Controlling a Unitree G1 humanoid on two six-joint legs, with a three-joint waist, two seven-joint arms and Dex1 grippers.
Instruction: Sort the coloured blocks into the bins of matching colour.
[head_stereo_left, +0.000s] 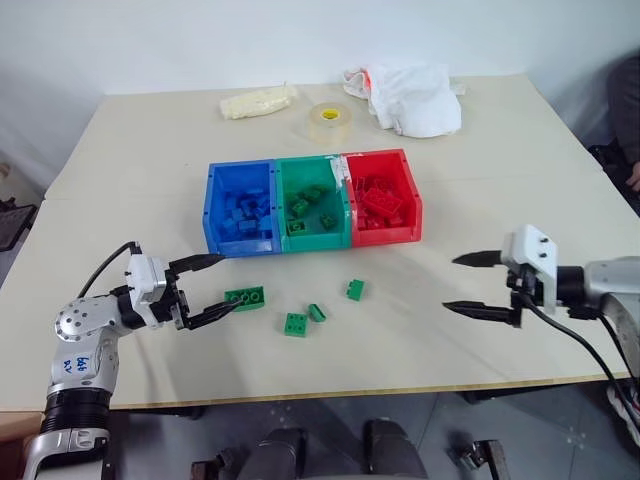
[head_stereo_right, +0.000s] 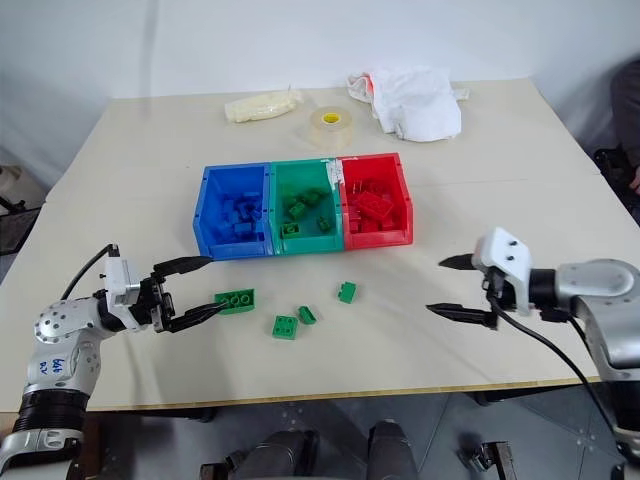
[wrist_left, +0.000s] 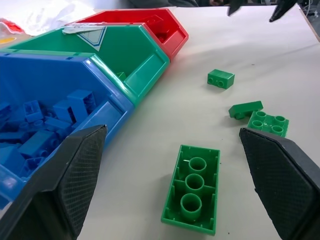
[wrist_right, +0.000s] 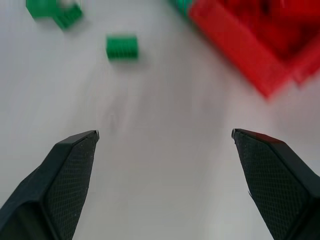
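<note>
Three joined bins stand mid-table: blue (head_stereo_left: 240, 243), green (head_stereo_left: 316, 240) and red (head_stereo_left: 385, 237), each holding bricks of its own colour. In front of them several green blocks lie loose on the table: a long one (head_stereo_left: 244, 297), a square one (head_stereo_left: 295, 324), and two small ones (head_stereo_left: 317, 312) (head_stereo_left: 355, 289). My left gripper (head_stereo_left: 225, 285) is open and level with the table. The long block (wrist_left: 192, 187) lies between its fingertips, touching neither. My right gripper (head_stereo_left: 452, 283) hangs open and empty over bare table right of the blocks, below the red bin's corner (wrist_right: 260, 75).
At the back of the table lie a roll of clear tape (head_stereo_left: 329, 120), a white crumpled cloth (head_stereo_left: 410, 95) and a pale packet (head_stereo_left: 258, 102). The table's front edge (head_stereo_left: 330, 393) runs nearer to me than both grippers. A person (head_stereo_left: 628, 110) sits at the far right.
</note>
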